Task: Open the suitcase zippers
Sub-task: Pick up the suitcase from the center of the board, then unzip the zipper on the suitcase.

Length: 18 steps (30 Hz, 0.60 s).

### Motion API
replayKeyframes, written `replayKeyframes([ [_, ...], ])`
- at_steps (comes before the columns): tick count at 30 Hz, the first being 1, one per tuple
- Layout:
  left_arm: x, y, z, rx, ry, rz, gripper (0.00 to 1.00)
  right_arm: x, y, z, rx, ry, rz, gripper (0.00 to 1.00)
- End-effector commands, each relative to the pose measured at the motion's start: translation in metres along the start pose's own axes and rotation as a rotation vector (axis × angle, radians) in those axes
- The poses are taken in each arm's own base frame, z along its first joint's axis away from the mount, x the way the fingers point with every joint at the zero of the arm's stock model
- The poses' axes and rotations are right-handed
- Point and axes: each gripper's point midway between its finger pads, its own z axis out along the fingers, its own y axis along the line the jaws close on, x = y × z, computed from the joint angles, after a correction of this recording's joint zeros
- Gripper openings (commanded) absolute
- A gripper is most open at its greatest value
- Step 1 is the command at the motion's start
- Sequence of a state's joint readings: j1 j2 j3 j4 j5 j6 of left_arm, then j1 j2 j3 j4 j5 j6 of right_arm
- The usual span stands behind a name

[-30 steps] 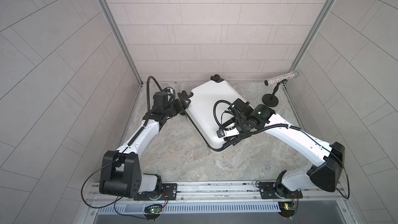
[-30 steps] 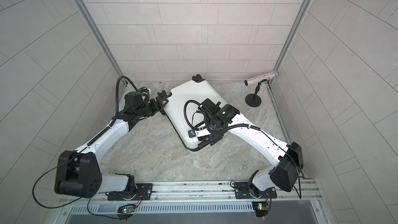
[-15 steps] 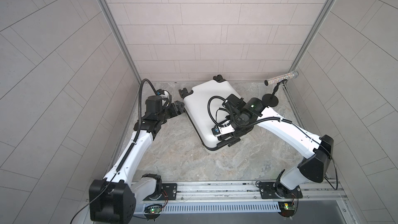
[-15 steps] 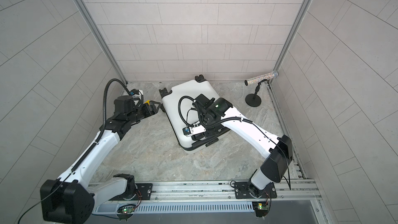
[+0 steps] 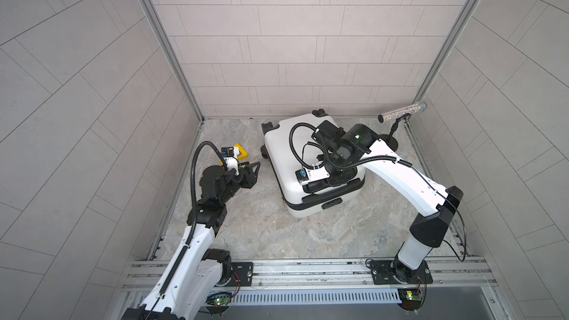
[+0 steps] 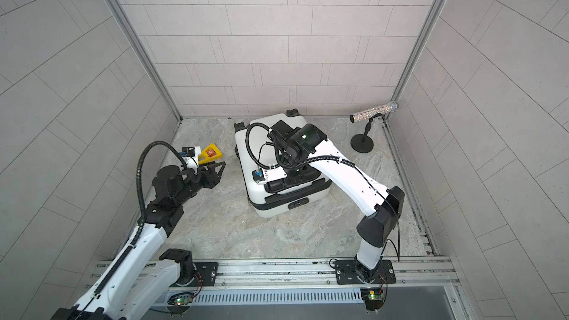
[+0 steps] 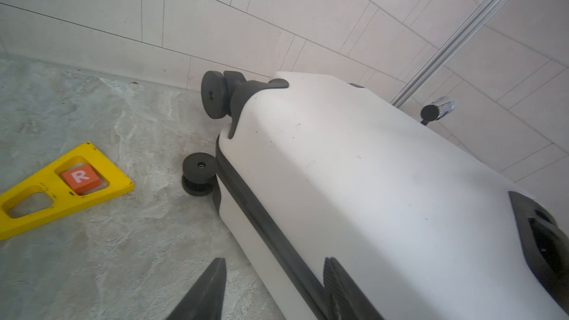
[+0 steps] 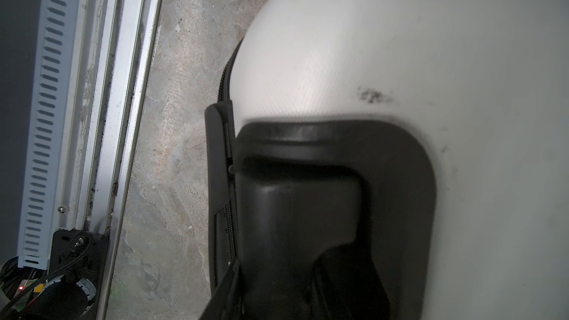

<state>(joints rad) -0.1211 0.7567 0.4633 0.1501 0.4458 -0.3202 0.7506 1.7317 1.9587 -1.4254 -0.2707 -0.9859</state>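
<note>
The white suitcase (image 5: 286, 149) (image 6: 246, 155) lies flat on the stone floor, wheels toward the back wall and black handle at its near edge. Its zippers run in the black seam band (image 7: 255, 210) (image 8: 229, 226) between the two shells; no pull shows. My right gripper (image 5: 323, 181) (image 8: 286, 257) reaches down onto the near edge and is shut on the black handle, one finger by the zipper track and one in the recess. To the suitcase's left, apart from it, my left gripper (image 5: 254, 170) (image 7: 274, 260) stands open, holding nothing.
A yellow wedge with an orange R block (image 6: 211, 152) (image 7: 61, 186) lies on the floor beside the left gripper. A glitter tube on a black stand (image 5: 401, 111) occupies the back right corner. Tiled walls close three sides, and an aluminium rail (image 5: 308, 269) runs along the front.
The suitcase has swung round with my right gripper on its handle and now lies squarer to the walls. My left gripper drew back from the wheel corner, and its jaws opened.
</note>
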Motion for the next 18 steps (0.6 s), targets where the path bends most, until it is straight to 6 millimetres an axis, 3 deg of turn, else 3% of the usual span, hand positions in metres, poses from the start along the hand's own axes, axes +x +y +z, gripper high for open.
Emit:
replayKeyframes([
  [1, -0.033, -0.028, -0.015, 0.124, -0.207, 0.176, 0.49, -0.009, -0.031, -0.041, 0.186, -0.039, -0.018, 0.00],
  [5, -0.015, -0.043, -0.018, 0.214, -0.172, 0.323, 0.44, -0.015, -0.036, -0.048, 0.203, -0.062, -0.024, 0.00],
  [10, 0.026, -0.069, -0.019, 0.422, -0.042, 0.441, 0.38, -0.018, -0.041, -0.051, 0.220, -0.074, -0.031, 0.00],
  [13, 0.048, -0.081, -0.020, 0.518, 0.015, 0.453, 0.35, -0.016, -0.046, -0.049, 0.229, -0.056, -0.027, 0.00],
  [18, 0.068, -0.088, -0.020, 0.558, 0.046, 0.444, 0.34, -0.018, -0.051, -0.049, 0.244, -0.055, -0.035, 0.00],
])
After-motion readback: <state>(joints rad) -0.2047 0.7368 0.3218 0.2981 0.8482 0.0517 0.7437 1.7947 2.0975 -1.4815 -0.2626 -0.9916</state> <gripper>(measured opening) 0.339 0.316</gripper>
